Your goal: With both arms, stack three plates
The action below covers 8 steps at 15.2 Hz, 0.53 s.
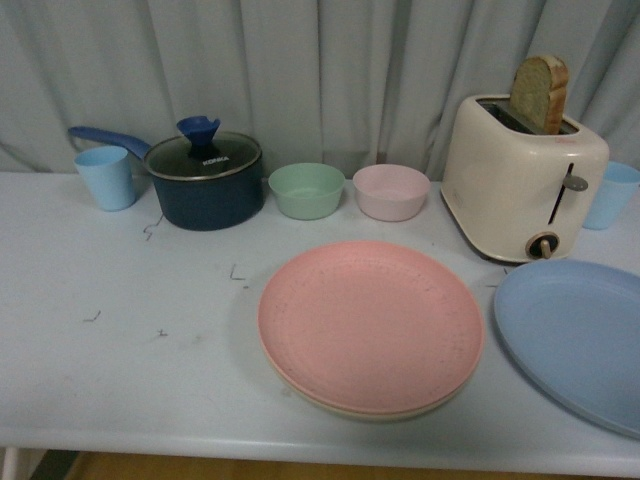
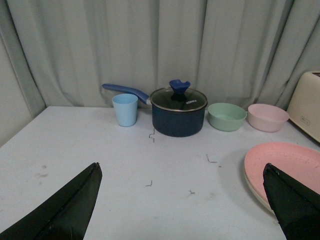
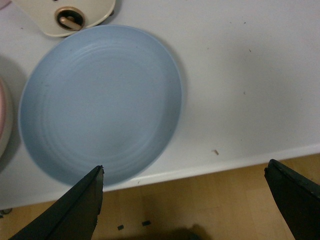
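Grey curtains (image 1: 330, 70) back a pale worktop (image 1: 130, 340) holding two stacked plates and one apart.
Left of the toaster (image 1: 520, 175), nearer the worktop's front edge, the pink plate (image 1: 370, 322) lies on the beige plate (image 1: 375, 415), whose rim peeks out beneath. The light blue plate (image 1: 575, 335) lies alone just before the toaster. The left fingers (image 2: 75, 205) are spread wide, holding nothing. The right fingers (image 3: 80, 205) gape likewise above the light blue plate's edge.
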Each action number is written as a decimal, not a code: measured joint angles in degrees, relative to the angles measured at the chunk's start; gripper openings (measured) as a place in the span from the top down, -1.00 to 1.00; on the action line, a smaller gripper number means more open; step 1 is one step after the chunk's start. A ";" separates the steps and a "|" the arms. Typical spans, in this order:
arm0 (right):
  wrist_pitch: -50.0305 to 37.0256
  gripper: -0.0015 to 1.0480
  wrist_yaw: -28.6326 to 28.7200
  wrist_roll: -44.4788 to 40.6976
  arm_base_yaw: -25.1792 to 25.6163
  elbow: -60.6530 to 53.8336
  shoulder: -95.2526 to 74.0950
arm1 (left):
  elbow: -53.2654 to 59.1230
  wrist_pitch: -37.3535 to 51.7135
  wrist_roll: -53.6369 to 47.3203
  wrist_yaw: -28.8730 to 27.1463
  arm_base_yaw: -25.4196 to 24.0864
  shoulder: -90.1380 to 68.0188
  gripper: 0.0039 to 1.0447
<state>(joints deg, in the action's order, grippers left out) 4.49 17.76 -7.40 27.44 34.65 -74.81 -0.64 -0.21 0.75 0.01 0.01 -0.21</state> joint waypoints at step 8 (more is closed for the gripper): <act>7.04 -0.87 -3.37 -4.57 -4.04 30.60 -38.25 | 0.00 0.00 0.02 0.00 0.00 0.00 -0.88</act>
<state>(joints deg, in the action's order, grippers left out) 11.53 14.39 -11.97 23.40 65.25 -113.06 -0.64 -0.21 0.78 0.01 0.01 -0.21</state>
